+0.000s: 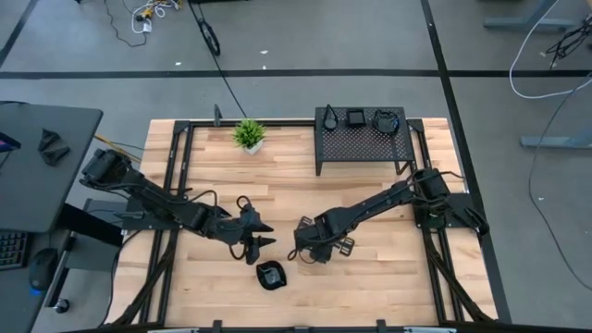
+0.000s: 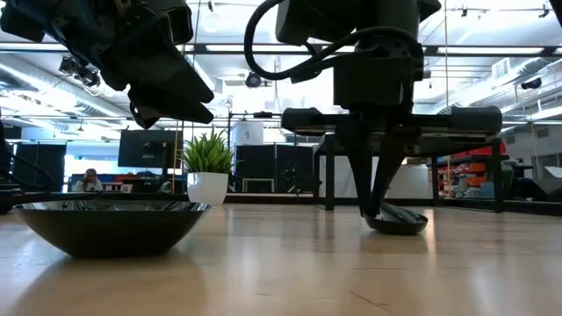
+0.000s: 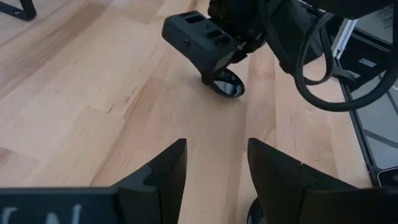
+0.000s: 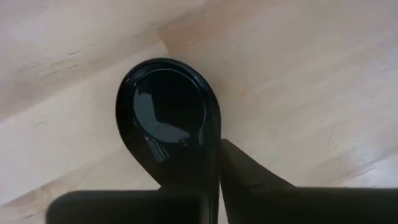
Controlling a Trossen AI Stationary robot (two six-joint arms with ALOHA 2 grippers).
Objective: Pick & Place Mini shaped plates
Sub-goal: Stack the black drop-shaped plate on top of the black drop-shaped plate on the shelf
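Held plate: small glossy black teardrop dish, low on the light wood desk, centre-right, rim pinched.
R gripper: clamped narrow on that dish's edge.
2nd plate: glossy black squarish dish w/ rounded corners, on desk near front edge, free.
L gripper: fingers apart, holding nothing, well above desk, behind 2nd plate.
Rack: black perforated metal rack at back, 3 more dishes on top.

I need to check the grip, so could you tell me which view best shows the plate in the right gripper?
The right wrist view: the rounded plate is in the middle of it, rim pinched in the right gripper. Low view shows it edge-on; left wrist view, partly hidden; high view hides it.
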